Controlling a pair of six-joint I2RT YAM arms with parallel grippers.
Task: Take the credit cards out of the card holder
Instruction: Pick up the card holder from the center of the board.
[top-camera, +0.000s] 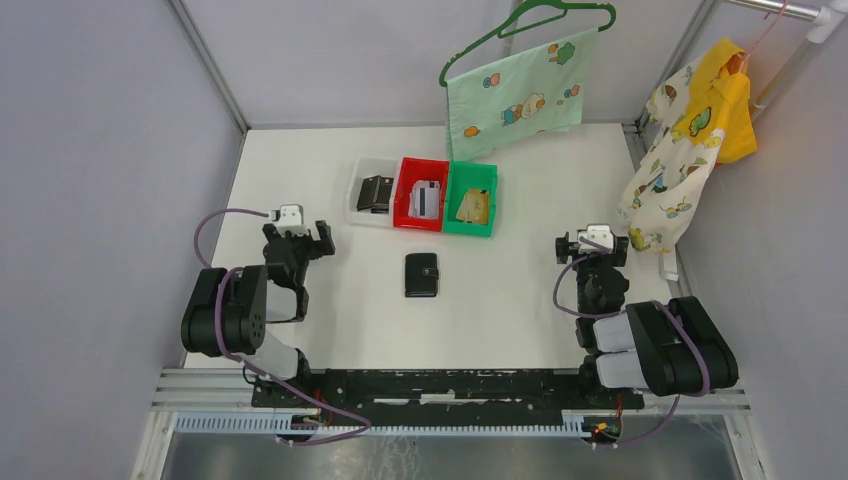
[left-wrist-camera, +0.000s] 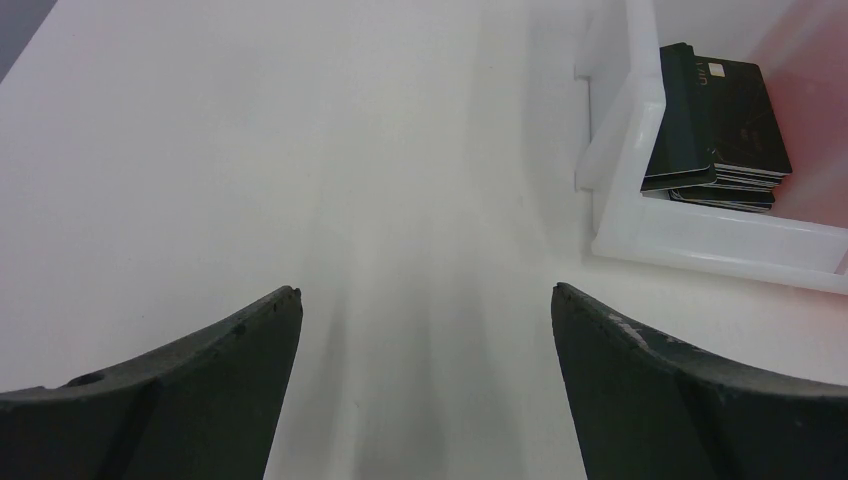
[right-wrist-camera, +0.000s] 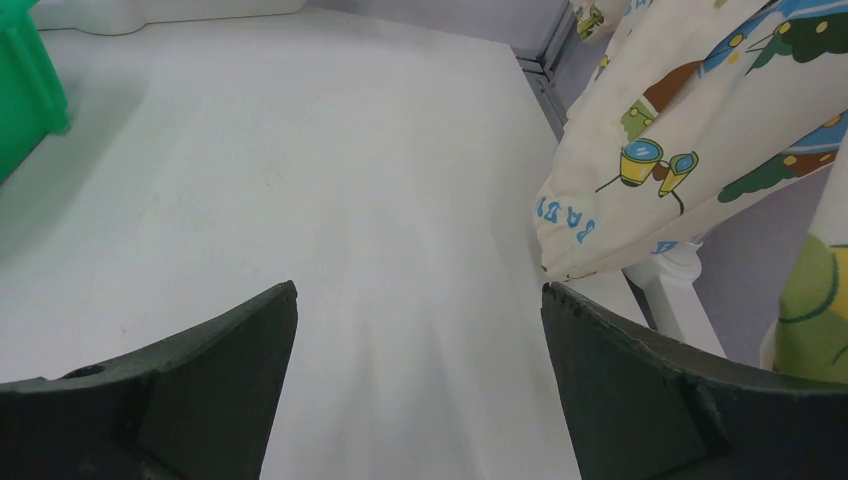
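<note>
The black card holder (top-camera: 421, 275) is lying closed at mid-table, near the red bin (top-camera: 418, 226). The left gripper (top-camera: 298, 240) and right gripper (top-camera: 592, 243) are hanging spread open and empty, well apart from it on either side.

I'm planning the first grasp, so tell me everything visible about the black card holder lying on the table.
The small black leather-like card holder lies flat and folded shut on the white table, midway between the two arms and nearer them than the red plastic bin. It is roughly rectangular, with what looks like a small snap tab at the edge facing the right arm. No cards stick out. Only the table touches it.
</note>
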